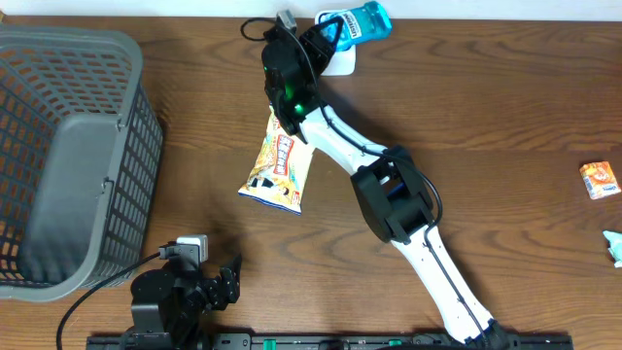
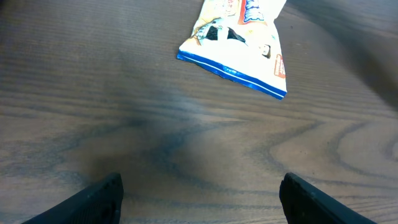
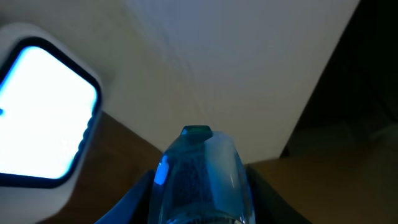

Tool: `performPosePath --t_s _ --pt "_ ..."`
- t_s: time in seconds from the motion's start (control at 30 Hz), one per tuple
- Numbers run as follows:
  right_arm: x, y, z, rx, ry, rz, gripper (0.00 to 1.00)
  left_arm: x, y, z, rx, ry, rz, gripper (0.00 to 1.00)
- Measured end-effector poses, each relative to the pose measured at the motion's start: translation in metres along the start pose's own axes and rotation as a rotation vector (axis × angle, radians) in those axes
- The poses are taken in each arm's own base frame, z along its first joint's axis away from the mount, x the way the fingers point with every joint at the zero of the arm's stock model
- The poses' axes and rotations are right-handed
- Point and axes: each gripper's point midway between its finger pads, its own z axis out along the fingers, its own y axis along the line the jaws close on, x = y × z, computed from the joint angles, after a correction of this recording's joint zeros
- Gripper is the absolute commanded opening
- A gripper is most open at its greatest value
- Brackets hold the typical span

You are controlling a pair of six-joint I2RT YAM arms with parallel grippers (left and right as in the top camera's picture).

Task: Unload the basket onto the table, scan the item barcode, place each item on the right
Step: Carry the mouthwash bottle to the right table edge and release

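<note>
Right gripper (image 1: 328,37): the fingers are seen closed on the bottle in the overhead view, and in the right wrist view only their dark edges show beside the load. The blue bottle (image 1: 364,19) is cut off at the lower edge of the wrist view; its label and any barcode cannot be made out. The scanner (image 3: 43,118) is cropped at the left there. The bottle sits clamped between the right gripper's fingers at the far edge of the table (image 1: 505,126), cap end pointing away from the wrist, just beside the scanner and above it. Left gripper (image 2: 202,199): jaws spread wide and empty, near the table's front edge, well apart from the snack bag (image 2: 239,46). Bottle: translucent blue plastic, rounded shoulders. Scanner: white casing, rounded corners, glowing pale panel. Table: dark wood grain. Snack bag: glossy printed film, blue bottom seam
</note>
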Motion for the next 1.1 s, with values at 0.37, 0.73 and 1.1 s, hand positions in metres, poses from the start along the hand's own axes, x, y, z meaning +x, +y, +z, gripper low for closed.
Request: performPosePath --t_s 0.37,0.73,1.1 --pt "0.096 -0.094 0.105 0.145 0.344 0.092 0.15 0.0 0.0 0.0 0.0 0.0 0.0 0.8" --pt "0.295 -0.1 0.224 0.109 0.713 -0.084 0.17 0.0 0.0 0.0 0.0 0.0 0.0 0.8" --pt "0.402 -0.043 0.245 -0.188 0.809 0.082 0.3 0.0 0.0 0.0 0.0 0.0 0.0 0.81"
